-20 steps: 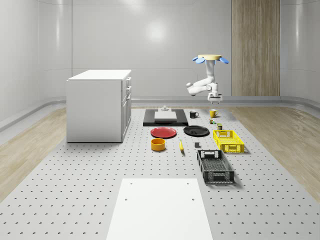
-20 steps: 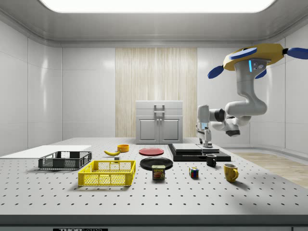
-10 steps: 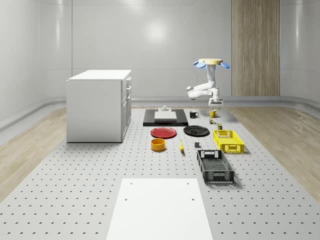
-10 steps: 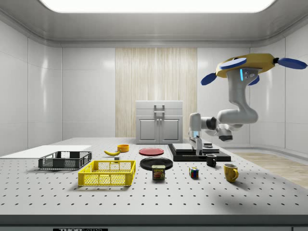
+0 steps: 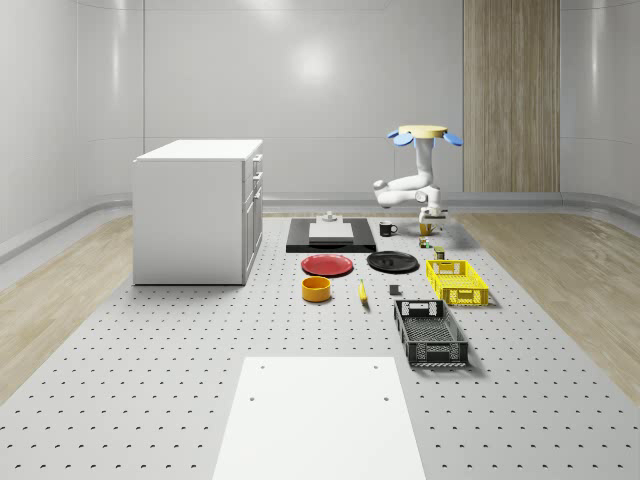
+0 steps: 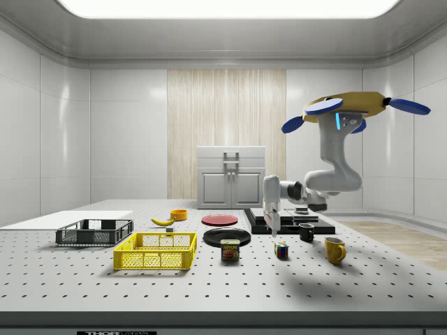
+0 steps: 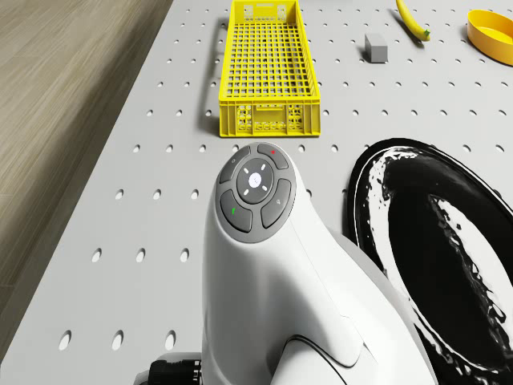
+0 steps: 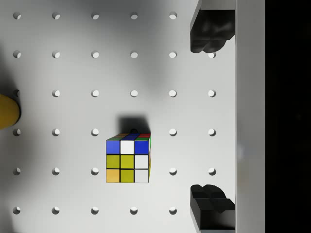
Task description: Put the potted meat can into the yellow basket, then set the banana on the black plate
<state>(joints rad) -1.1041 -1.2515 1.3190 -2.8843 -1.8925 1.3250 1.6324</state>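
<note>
The potted meat can (image 6: 230, 250) (image 5: 439, 251) stands on the table between the yellow basket (image 6: 155, 251) (image 5: 457, 281) (image 7: 268, 68) and a Rubik's cube (image 6: 281, 250) (image 8: 128, 160). The banana (image 6: 163, 221) (image 5: 362, 291) (image 7: 410, 20) lies beyond the black plate (image 6: 227, 236) (image 5: 392, 262) (image 7: 433, 249). The drone (image 6: 356, 108) (image 5: 425, 133) hovers over the table's far end. My gripper (image 6: 276, 232) (image 5: 431, 226) (image 8: 210, 119) hangs open and empty, pointing down just above the table, beside the cube and apart from the can.
A yellow mug (image 6: 334, 250) (image 8: 7, 110) and a black mug (image 6: 306, 232) stand near the cube. A black platform (image 8: 286, 116) (image 5: 331, 236) edges the gripper's side. A dark basket (image 5: 430, 333), red plate (image 5: 327, 264), orange bowl (image 5: 316, 288) and white cabinet (image 5: 198, 210) stand farther off.
The drone has come lower and moved toward the side view's left. The gripper has dropped from above the black platform to just above the table beside the cube.
</note>
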